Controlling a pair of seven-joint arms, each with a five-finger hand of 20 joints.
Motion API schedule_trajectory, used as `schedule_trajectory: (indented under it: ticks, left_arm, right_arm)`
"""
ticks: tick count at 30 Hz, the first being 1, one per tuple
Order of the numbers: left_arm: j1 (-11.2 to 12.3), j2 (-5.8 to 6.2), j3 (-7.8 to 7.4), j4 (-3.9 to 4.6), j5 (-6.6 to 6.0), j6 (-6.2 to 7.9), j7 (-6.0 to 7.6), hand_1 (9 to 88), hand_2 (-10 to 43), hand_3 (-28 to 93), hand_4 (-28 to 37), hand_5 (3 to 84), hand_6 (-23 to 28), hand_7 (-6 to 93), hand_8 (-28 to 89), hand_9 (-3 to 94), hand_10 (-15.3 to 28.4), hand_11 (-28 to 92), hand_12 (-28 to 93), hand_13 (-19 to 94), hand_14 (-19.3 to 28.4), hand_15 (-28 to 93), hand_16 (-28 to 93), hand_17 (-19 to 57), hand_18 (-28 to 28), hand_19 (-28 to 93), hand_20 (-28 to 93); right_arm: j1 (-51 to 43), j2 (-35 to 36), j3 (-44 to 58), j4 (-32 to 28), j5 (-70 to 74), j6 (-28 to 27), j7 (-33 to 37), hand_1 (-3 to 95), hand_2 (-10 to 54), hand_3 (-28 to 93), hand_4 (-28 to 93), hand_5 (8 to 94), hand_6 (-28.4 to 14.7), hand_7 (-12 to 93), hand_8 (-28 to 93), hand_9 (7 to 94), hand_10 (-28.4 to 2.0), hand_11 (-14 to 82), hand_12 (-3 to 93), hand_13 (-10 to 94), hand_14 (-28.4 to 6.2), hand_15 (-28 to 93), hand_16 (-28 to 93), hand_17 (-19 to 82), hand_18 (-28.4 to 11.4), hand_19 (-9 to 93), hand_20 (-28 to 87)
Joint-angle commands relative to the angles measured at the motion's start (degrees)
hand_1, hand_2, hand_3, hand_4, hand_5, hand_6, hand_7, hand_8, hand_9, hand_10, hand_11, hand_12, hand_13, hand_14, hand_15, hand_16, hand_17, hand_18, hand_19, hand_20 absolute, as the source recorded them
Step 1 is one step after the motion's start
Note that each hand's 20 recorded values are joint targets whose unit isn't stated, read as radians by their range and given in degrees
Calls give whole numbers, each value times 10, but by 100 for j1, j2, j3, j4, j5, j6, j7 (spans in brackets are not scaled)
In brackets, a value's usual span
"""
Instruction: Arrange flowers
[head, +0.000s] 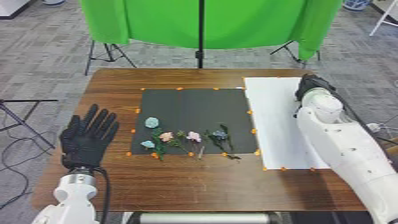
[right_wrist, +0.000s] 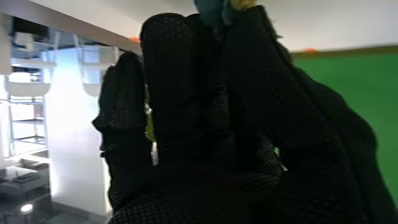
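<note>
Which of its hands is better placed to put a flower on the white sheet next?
Probably the right hand: it is already at the white sheet, apparently holding a flower. The left hand is left of the black mat.

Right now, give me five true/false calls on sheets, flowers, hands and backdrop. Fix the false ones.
1. The left hand is left of the black sheet. True.
2. The loose flowers lie on the white sheet. False: the loose flowers lie along the near part of the black sheet.
3. The right hand is empty. False: the right hand holds a blue-and-yellow flower.
4. A green cloth hangs beyond the table. True.
5. The white sheet is left of the black one. False: the white sheet is on its right.
</note>
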Motion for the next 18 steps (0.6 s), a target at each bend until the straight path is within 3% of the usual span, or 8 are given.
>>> schedule_trajectory:
  ticks: [1,5,9,18]
  left_arm:
    - [50,-29,-43,42,37,-95,-79,279,91,792,-283,386,95,108,-99,339,160,196,89,252,166,358,-77,-98,149,370,115]
    - [85,-11,-116,42,46,-83,-86,279,91,792,-283,387,96,107,-99,339,160,196,89,252,166,359,-77,-99,150,370,115]
    - [127,-4,-184,37,49,-89,-78,279,92,792,-283,387,95,108,-99,339,161,195,90,252,165,359,-77,-98,150,370,115]
    - [92,6,-210,58,64,-70,-118,279,92,791,-283,388,95,107,-99,340,162,194,90,253,166,360,-77,-98,150,370,114]
  right_arm:
    - [-825,648,281,-1502,272,612,-320,615,-95,664,-283,646,-9,415,-95,715,-112,270,390,656,-61,511,334,343,-210,829,296]
    - [-1803,1095,853,-2800,480,556,-667,607,-95,674,-283,643,-12,399,-98,713,-113,245,386,646,-64,505,330,333,-208,822,293]
    - [-2581,1258,1151,-3684,535,288,-901,598,-95,685,-283,638,-12,379,-98,705,-113,227,386,637,-63,500,325,324,-207,819,292]
    - [-3424,936,1177,-4516,363,184,-1283,592,-95,689,-283,636,-12,338,-99,691,-116,218,370,626,-66,482,321,317,-206,816,293]
